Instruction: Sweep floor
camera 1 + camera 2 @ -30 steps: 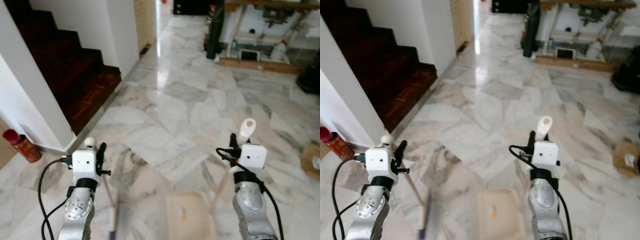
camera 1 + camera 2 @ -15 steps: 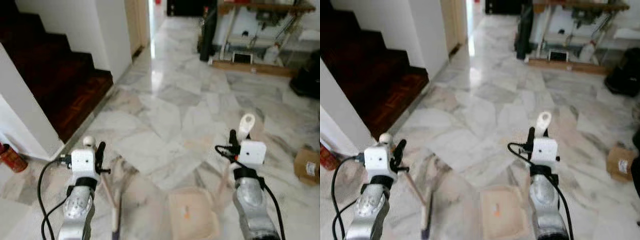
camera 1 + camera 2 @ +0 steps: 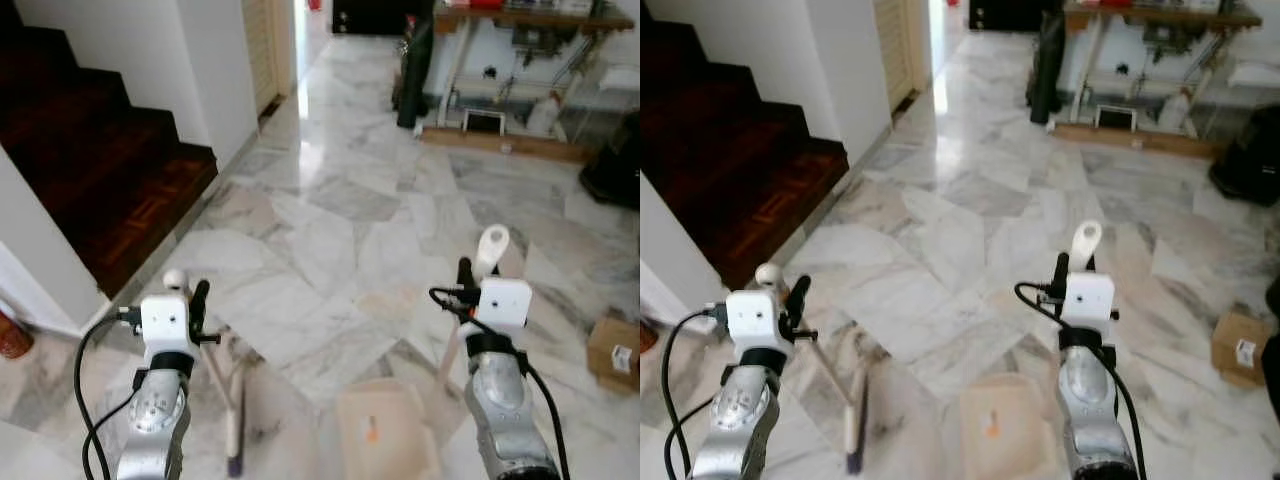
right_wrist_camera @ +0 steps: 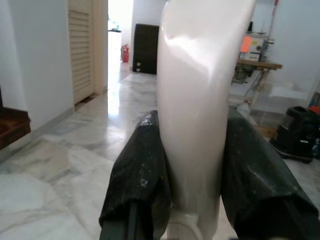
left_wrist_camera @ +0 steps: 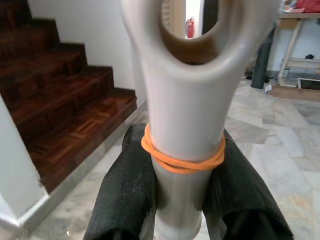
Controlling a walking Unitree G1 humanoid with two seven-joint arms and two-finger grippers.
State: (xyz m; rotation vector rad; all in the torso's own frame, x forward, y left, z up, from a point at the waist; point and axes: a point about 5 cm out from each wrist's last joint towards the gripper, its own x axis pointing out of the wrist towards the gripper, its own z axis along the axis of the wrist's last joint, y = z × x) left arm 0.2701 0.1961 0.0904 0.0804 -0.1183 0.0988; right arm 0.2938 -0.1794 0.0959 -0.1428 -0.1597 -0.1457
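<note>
The floor [image 3: 330, 200] is polished marble — irregular white, grey and beige slabs with dark veining, glossy enough to carry a bright reflection near the doorway. On the robot's left, a staircase [image 3: 95, 170] of dark red-brown parquet steps rises beside a white wall [image 3: 215, 60]. At the far end stands a wooden-framed table [image 3: 520, 60] loaded with equipment, with a tall black object leaning at its left end. A small cardboard box [image 3: 612, 347] lies on the floor at the right edge.

The left gripper [image 3: 190, 300] is pinched on the broom handle [image 5: 182, 100]; in the left wrist view both black fingers [image 5: 127, 195] press against the smooth grey plastic shaft, just under an orange rubber band [image 5: 182, 157] and the handle's looped end. The shaft slopes down and ahead of the arm to the broom head [image 3: 233, 420], low on the floor between the two arms.

The right gripper [image 3: 468, 285] is clamped on the dustpan handle [image 4: 200, 100] — a smooth, rounded, cream plastic stem with a flattened, holed tip. The dustpan [image 3: 385, 435], a pale beige rectangular tray with a small orange mark, rests on the floor just right of the broom head.
</note>
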